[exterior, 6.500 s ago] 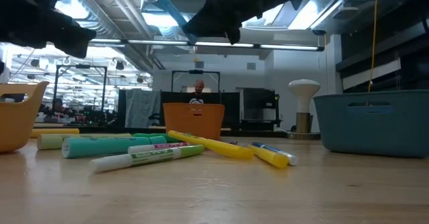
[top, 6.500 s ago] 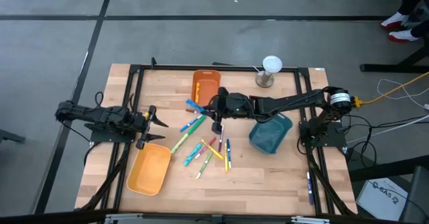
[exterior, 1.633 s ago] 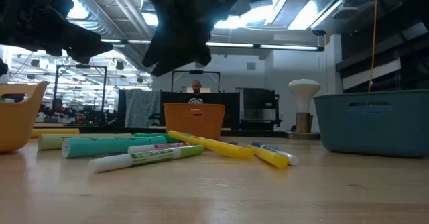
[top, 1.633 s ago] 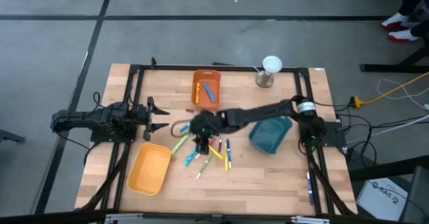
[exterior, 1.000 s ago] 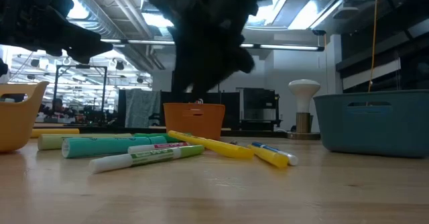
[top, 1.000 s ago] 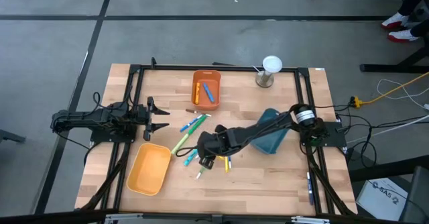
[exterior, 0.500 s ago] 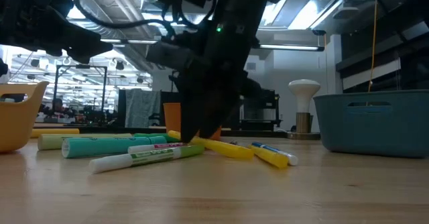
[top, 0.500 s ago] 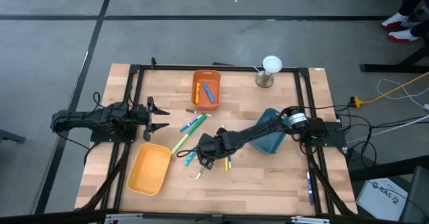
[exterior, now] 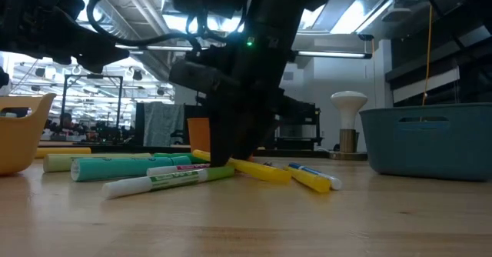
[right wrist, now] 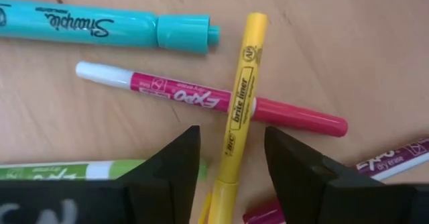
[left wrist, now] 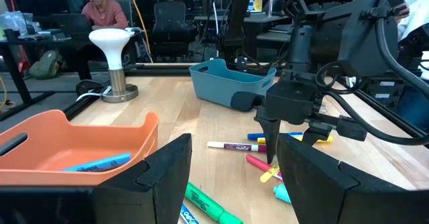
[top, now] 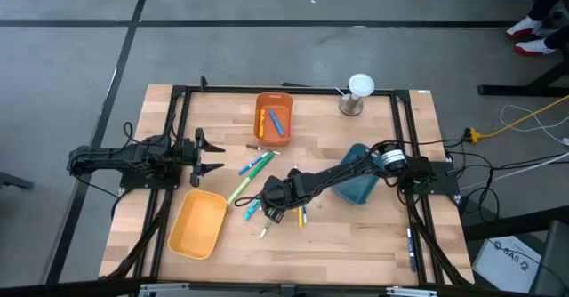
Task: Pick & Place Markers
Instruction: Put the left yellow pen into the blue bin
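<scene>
Right wrist view: the right gripper point(right wrist: 228, 158) is seen parted astride a yellow marker point(right wrist: 239, 102), not yet clamped, its long axis running bottom to top. It crosses a pink marker point(right wrist: 201, 99) lying left-right at centre. The left gripper point(top: 204, 151) is held spread at mid-left in the high view.

A pale wooden table top point(top: 356, 235) with fine grain and a smooth, faintly sheened finish is seen under the right gripper point(right wrist: 231, 158). Between its matt black fingers point(right wrist: 164, 167) lies a yellow marker point(right wrist: 241, 103) of glossy plastic — crossed over a pink marker point(right wrist: 201, 98) with printed lettering. Beside it, a blue bin point(top: 360, 180) of smooth matt plastic is shown.
</scene>
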You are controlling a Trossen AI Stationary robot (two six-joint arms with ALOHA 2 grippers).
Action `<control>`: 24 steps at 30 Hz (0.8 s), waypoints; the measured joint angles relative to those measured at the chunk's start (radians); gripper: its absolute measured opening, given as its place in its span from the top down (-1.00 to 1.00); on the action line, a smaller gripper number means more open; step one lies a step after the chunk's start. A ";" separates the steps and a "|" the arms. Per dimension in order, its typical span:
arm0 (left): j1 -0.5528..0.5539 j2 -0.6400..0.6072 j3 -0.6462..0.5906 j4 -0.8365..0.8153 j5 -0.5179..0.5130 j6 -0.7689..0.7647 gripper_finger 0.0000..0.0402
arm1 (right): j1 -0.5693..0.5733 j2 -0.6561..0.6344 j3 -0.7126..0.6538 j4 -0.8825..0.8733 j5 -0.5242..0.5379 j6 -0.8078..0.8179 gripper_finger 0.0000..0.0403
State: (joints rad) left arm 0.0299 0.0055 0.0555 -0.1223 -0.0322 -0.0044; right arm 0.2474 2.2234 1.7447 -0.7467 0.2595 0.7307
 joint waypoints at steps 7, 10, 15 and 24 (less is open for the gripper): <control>0.000 0.000 0.000 0.000 0.000 0.000 -0.07 | 0.000 0.000 0.000 -0.004 -0.036 0.021 0.51; 0.000 0.000 0.000 0.000 0.000 0.000 -0.07 | 0.000 0.000 0.000 -0.007 -0.035 0.022 0.65; 0.000 0.000 0.000 0.000 0.000 0.000 -0.07 | 0.000 0.000 0.000 -0.007 -0.036 0.021 0.80; 0.000 0.000 0.000 0.000 0.000 0.000 -0.07 | -0.005 0.000 0.000 -0.003 -0.080 -0.021 0.79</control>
State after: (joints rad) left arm 0.0299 0.0055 0.0552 -0.1225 -0.0322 -0.0044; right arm 0.2420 2.2234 1.7447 -0.7502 0.1796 0.7100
